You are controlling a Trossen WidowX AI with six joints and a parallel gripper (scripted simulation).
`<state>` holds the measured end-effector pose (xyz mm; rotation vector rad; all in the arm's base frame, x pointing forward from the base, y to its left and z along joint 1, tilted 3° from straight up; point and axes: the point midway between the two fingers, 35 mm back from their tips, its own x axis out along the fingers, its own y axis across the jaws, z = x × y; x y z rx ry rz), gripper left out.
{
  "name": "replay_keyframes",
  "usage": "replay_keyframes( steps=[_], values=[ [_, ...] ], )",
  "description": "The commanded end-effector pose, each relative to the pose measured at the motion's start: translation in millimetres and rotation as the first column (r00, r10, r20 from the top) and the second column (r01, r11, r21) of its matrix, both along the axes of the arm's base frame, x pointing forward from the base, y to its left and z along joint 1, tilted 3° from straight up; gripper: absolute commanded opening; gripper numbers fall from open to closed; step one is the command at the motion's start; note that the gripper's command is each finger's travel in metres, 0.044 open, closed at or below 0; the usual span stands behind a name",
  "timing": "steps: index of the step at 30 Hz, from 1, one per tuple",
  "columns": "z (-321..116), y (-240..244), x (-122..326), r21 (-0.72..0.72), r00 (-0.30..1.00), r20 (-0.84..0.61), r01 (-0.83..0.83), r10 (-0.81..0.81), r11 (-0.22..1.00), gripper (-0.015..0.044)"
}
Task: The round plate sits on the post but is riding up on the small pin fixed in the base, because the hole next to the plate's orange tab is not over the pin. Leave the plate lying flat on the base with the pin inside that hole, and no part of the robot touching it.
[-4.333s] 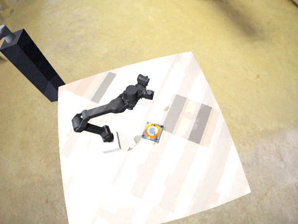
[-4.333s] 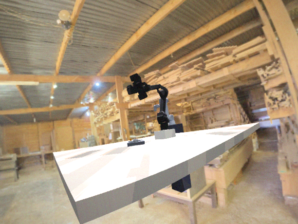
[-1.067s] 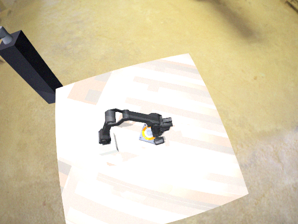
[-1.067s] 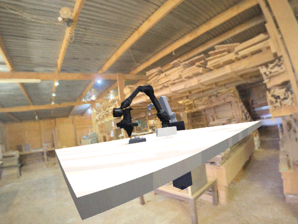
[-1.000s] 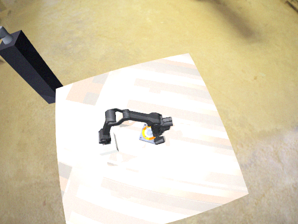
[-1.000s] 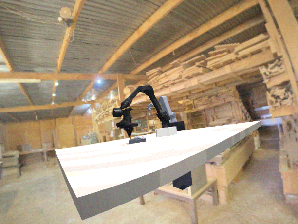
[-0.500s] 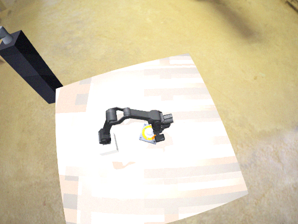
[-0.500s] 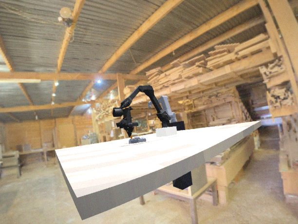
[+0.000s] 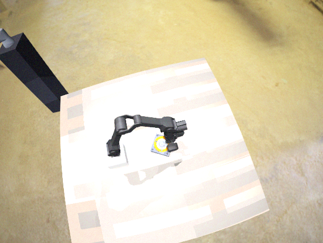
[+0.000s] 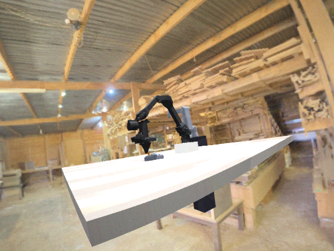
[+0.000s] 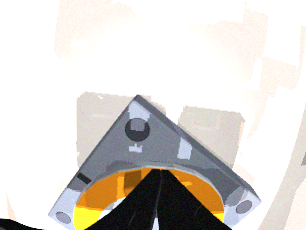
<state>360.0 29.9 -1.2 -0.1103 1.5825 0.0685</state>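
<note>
One black arm, one clenched pincer, one grey square base with one orange-rimmed round plate on it.

On the pale, striped wooden bench top (image 9: 184, 185), near its middle and well away from all four edges, lies the single grey square base (image 11: 156, 144), one corner turned away from the wrist camera, with a dark round hole near that corner and a smaller hole near each of the two side corners. The one round plate with an orange rim and pale centre (image 9: 159, 142) sits on it. The black two-fingered pincer (image 11: 160, 218) is clenched fully and grasps nothing; its fingers meet in a point directly over the plate's far rim as the wrist camera sees it, though actual contact cannot be judged. Farther back, the single arm's white mounting block (image 10: 186, 147) stands towards the far edge.
</note>
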Motion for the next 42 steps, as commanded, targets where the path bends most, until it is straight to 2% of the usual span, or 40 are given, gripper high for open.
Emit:
replay_keyframes(
  steps=[1,29,38,42],
  values=[
    [0,7,-3,0.006,1.000,-0.007,0.001,-0.001,1.000,0.0000],
    [0,32,-18,0.008,1.000,-0.009,0.001,-0.001,1.000,0.0000],
    [43,31,-20,0.008,1.000,-0.009,0.001,-0.001,1.000,0.0000],
    [38,30,-18,0.004,1.000,-0.007,-0.005,0.005,1.000,0.0000]
  ],
)
